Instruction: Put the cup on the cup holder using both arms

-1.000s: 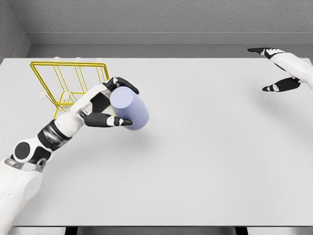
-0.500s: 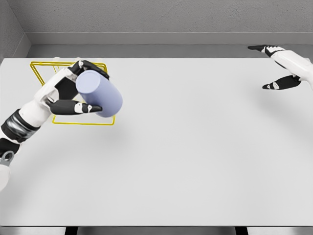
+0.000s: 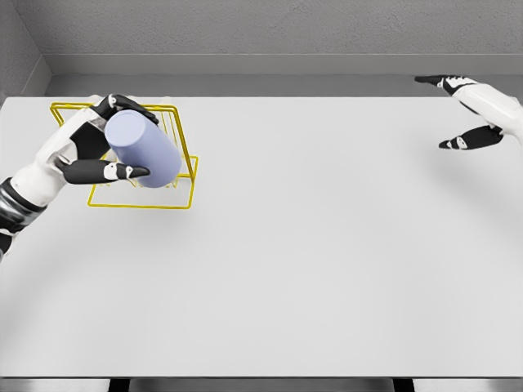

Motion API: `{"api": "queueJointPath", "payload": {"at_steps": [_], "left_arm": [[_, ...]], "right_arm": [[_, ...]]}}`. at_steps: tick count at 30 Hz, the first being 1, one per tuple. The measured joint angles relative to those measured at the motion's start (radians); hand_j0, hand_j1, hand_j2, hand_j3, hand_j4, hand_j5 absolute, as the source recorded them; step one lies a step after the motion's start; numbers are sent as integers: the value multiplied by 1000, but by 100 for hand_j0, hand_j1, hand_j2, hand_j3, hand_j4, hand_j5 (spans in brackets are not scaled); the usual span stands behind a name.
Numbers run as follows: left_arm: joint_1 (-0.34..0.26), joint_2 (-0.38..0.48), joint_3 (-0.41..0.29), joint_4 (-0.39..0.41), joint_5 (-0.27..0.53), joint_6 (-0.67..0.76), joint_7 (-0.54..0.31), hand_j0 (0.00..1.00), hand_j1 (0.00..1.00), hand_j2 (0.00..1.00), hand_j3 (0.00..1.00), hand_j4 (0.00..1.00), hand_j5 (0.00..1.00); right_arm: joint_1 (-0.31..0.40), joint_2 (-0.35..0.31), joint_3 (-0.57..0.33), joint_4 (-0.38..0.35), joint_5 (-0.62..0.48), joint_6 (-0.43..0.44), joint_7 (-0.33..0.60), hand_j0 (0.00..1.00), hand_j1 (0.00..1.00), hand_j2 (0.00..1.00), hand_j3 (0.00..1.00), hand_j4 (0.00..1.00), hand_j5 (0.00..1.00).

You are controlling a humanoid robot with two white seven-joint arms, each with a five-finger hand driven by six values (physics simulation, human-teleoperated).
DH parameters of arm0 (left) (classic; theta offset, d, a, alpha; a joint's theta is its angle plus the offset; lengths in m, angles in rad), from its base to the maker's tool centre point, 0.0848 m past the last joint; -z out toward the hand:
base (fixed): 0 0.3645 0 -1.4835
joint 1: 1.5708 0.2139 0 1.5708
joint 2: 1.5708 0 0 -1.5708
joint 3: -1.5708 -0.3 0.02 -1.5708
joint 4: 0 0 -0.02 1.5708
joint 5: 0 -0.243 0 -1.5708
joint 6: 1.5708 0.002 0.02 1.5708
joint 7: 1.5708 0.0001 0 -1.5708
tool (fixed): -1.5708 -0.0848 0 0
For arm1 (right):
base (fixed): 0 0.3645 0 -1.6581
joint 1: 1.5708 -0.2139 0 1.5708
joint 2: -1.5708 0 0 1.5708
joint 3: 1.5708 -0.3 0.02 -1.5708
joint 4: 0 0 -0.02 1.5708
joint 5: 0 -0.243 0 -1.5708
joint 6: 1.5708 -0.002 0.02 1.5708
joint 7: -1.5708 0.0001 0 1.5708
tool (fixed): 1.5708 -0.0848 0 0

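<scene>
Upper left, cup (image 3: 142,149) gripped by left hand (image 3: 82,155) over yellow wire holder (image 3: 181,181), right hand (image 3: 470,114) held slack, upper right.

Cup (image 3: 143,149) in left hand (image 3: 82,151) over cup holder (image 3: 176,184), far-left on table (image 3: 327,261); right hand (image 3: 474,114) far right.

I find no legible text, label, brand, number or sign in the head view. The cup (image 3: 143,149) in my left hand (image 3: 86,151), the cup holder (image 3: 176,175) and the table (image 3: 327,245) are unmarked.
</scene>
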Motion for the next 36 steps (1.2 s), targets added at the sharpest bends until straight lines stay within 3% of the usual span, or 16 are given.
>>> {"api": "queueJointPath", "payload": {"at_steps": [5,6,7,8,12,36], "left_arm": [[0,0,0,6,0,0,0,41,41,41,41,41,41],[0,0,0,6,0,0,0,55,55,55,55,55,55],[0,0,0,7,-2,-1,0,77,77,77,77,77,77],[2,0,0,7,-4,-3,0,86,86,86,86,86,86],[3,0,0,6,-12,-7,0,99,99,99,99,99,99],[29,10,0,-33,-14,-71,1,100,100,100,100,100,100]], "right_arm": [[0,-1,0,0,0,0,0,100,100,100,100,100,100],[0,-2,0,0,0,0,0,100,100,100,100,100,100],[0,-2,0,0,0,0,0,100,100,100,100,100,100],[0,-2,0,0,0,0,0,100,100,100,100,100,100],[0,-2,0,0,1,0,0,100,100,100,100,100,100],[0,-2,1,-1,2,0,0,100,100,100,100,100,100]]}}
